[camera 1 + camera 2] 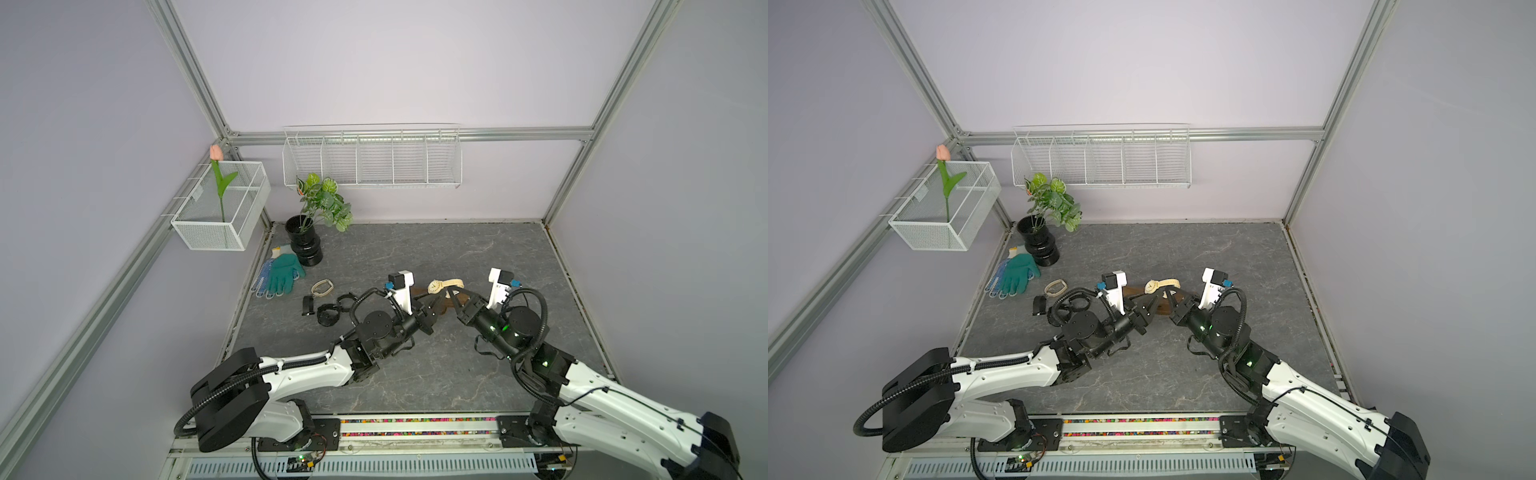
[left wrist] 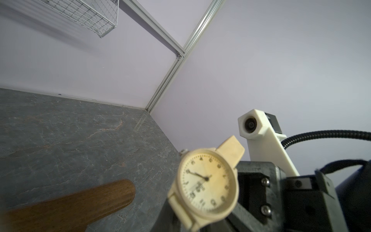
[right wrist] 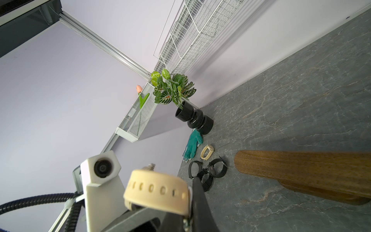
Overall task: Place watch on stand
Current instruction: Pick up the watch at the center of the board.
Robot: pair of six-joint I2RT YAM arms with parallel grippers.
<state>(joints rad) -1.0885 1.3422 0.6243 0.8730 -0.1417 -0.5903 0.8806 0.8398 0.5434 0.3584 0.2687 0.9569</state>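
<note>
Off to my left, a glossy black ribbed vase stands at the back corner of the grey marbled tabletop, holding artificial variegated leaves. Just beside it lies a green glove, resting on what looks like a white dotted glove. On the left wall I see a white mesh basket with a pink tulip upright in it. On the back wall hangs a white wire rack of five compartments.

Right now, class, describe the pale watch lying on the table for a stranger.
Find the black vase in the far left corner, then the green glove before it. Beside the glove lies the cream watch, strap looped; its neighbouring watches are black.
</note>
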